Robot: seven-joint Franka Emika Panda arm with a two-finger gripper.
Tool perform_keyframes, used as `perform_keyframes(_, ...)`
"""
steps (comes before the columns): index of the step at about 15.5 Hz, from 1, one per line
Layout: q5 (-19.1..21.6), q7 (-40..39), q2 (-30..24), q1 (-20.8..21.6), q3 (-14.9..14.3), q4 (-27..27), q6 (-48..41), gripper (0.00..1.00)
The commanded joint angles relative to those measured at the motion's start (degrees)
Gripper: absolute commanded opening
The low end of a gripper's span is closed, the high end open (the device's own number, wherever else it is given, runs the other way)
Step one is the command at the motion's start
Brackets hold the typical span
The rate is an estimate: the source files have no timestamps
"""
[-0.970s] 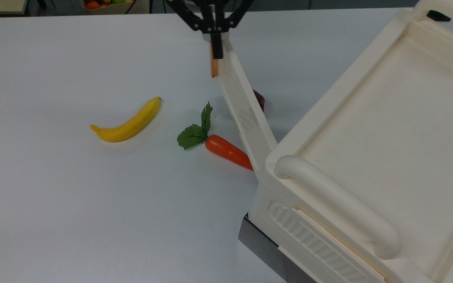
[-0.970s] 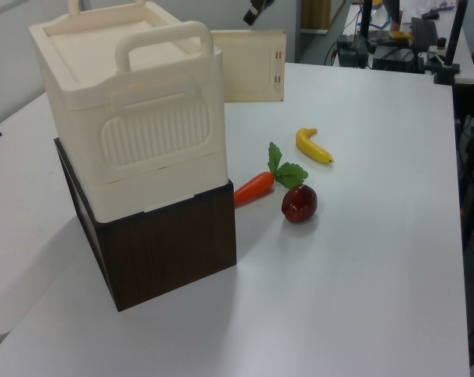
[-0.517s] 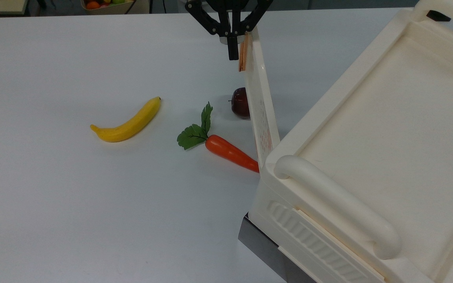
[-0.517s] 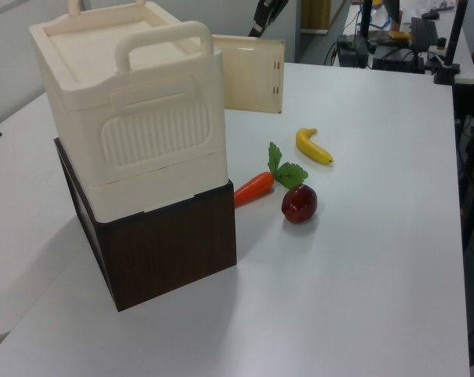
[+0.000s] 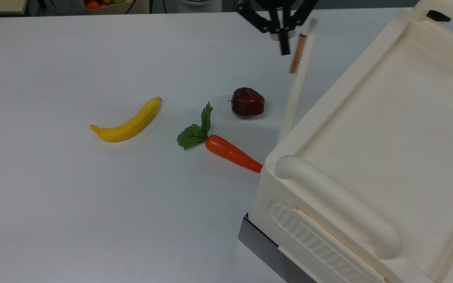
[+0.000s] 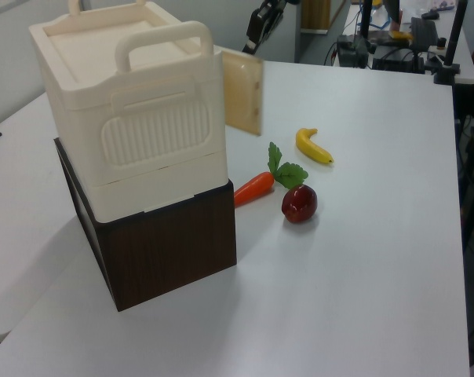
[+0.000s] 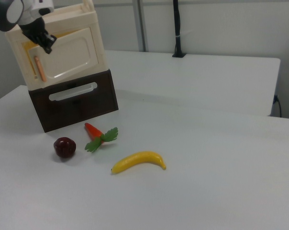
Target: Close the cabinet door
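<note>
Although nearly shut, the long cream-white plastic cabinet door [image 5: 295, 84] stands slightly ajar from the cream cabinet [image 5: 368, 137]; final push remains. Black tool [image 5: 284, 45] sits beside its copper handle strip [image 5: 297, 54], fingers shut.

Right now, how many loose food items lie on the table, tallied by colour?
Yellow: 1, the banana
Orange: 1, the carrot
Dark red: 1, the apple
Total: 3

Cream cabinet door [image 6: 243, 93] ajar, hand [image 6: 258, 23] above it, banana [image 6: 313, 147] beyond
</note>
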Motion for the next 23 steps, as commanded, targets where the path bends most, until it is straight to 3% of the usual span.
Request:
perform_keyframes(1, 2.06, 4.44, -0.33, 4.25, -0.53, -0.22, -0.02, 0.0)
perform_keyframes(7, 1.98, 4.28, -0.07, 4.44, -0.62, -0.3, 1.65, 0.0)
perform_keyframes(13, 2.06, 4.45, 2.57, 5.58, -0.53, -0.65, 11.92, 0.0)
perform_keyframes(23, 2.67, 4.1, 4.33, 5.58, -0.53, -0.65, 17.01, 0.0)
